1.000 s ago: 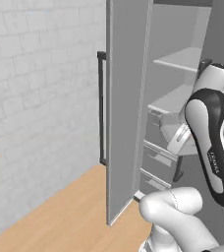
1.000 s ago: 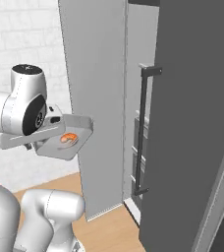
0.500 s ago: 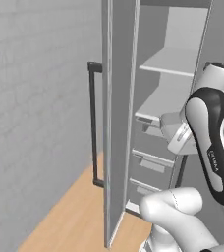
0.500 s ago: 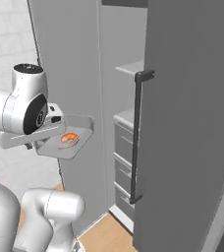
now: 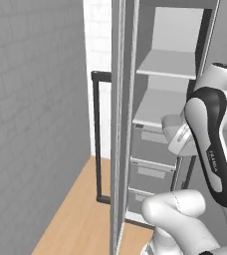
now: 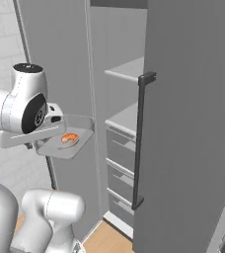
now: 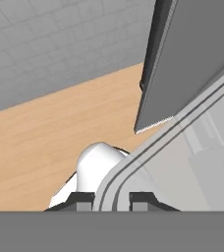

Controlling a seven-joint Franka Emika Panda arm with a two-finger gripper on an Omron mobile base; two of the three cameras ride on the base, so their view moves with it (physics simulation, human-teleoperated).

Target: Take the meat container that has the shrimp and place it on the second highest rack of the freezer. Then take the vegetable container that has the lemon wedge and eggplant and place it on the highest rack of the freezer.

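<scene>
Since the earlier frames the whole scene has been shifted by the base's driving: the freezer interior, seen a second ago as a narrow slice past the door edge, is now seen far more openly in the right base view, while the container is carried in the same pose beside the arm's upper joint.

The gripper point(image 7: 111, 199) is closed on the rim of the meat container point(image 6: 67, 136); in the hand view the two dark fingertips point(image 7: 83, 198) are seen on either side of the clear wall, pinching it. The shrimp point(image 6: 68, 139) is seen lying on the container's floor in the right base view. The container is held level in the air, in front of the open freezer and apart from its racks.

Inside the freezer point(image 5: 182, 30), the highest rack point(image 5: 168, 63) and the second highest rack point(image 5: 158, 108) are seen as pale flat shelves, with drawers point(image 5: 153, 148) stacked below. The left door point(image 5: 121, 124) is seen edge-on, its dark handle point(image 5: 97, 139) beyond. The right door point(image 6: 193, 123) and its handle point(image 6: 140, 143) are seen in the right base view. A wooden floor point(image 7: 45, 133) is seen below.
</scene>
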